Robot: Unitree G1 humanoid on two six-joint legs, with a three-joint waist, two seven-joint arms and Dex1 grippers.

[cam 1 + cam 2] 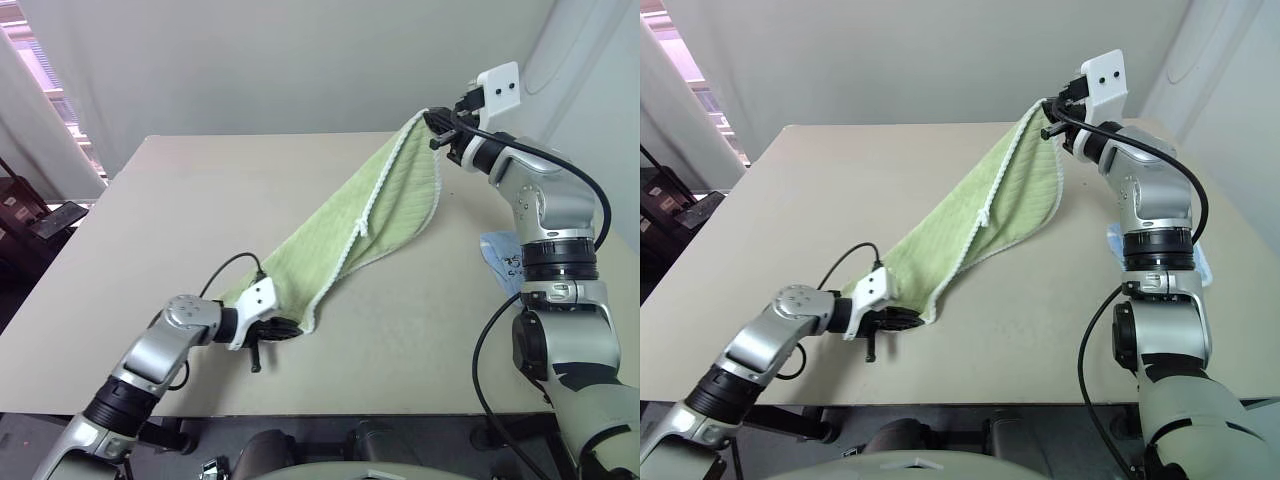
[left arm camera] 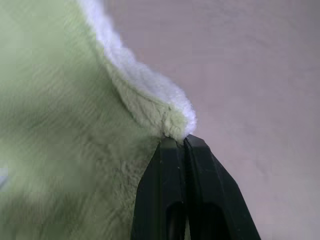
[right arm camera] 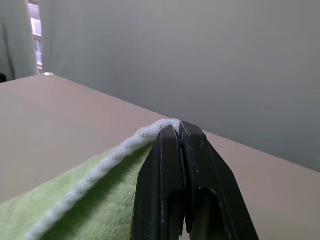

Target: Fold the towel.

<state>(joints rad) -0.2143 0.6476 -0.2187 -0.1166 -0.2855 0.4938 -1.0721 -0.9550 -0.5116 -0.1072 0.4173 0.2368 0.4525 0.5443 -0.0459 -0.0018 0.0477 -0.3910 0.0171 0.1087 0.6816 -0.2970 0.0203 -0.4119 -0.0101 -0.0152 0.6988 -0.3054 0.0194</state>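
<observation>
Both pincers were pinching the towel (image 1: 372, 224): the right pincer (image 1: 434, 122) held one corner high above the far right part of the counter (image 1: 180, 210), its black fingers (image 3: 181, 165) pressed together on the white stitched edging, and the left pincer (image 1: 283, 327) clamped another corner low at the near edge of the counter, its fingers (image 2: 186, 185) likewise pressed together on a fold of green terry just under the white trim. Between them the light green cloth stretched in a long slanting band, rising from the left pincer at the near side up toward the right pincer at the far side. The band was doubled over along its length, with the white edging running down its right-hand side and curving around a loose lobe that hung below the right pincer. Its lower end touched the counter by the left pincer. A small white loop (image 1: 360, 226) showed on the edging about halfway up. On the counter near the right arm lay a smaller light blue towel (image 1: 501, 258) with black marks, apart from the green one.
</observation>
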